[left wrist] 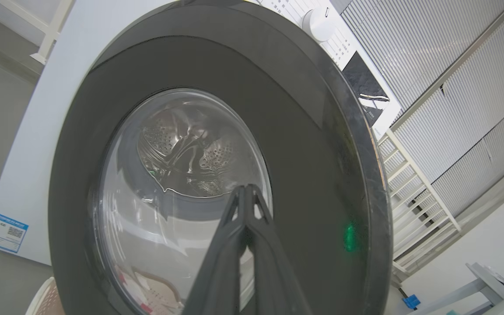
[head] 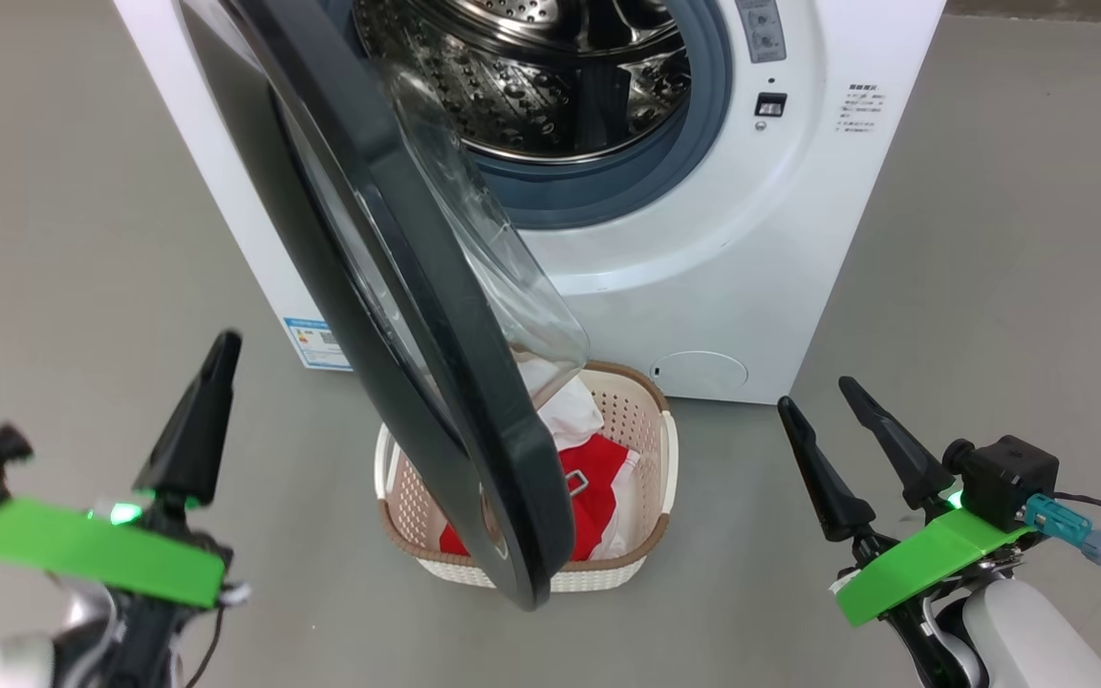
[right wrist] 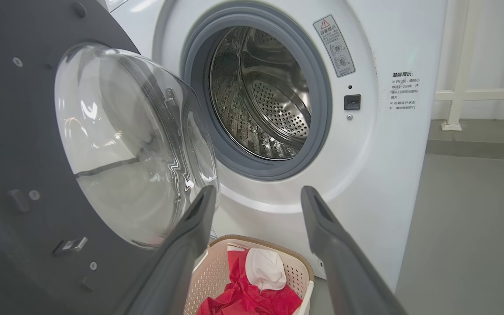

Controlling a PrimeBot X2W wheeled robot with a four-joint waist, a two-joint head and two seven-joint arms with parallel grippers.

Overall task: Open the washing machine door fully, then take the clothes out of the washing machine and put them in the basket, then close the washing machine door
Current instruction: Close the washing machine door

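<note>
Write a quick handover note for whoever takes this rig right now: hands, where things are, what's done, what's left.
Left hand: shut, empty, pointing at the outer face of the washing machine door.
Right hand: open, empty, held low facing the washing machine.
Door: swung open, its lower edge over the basket on the floor before the machine.
Clothes: red and white, in the basket; the drum looks empty.
Done: door opened, clothes moved.
Left: close the door.
</note>
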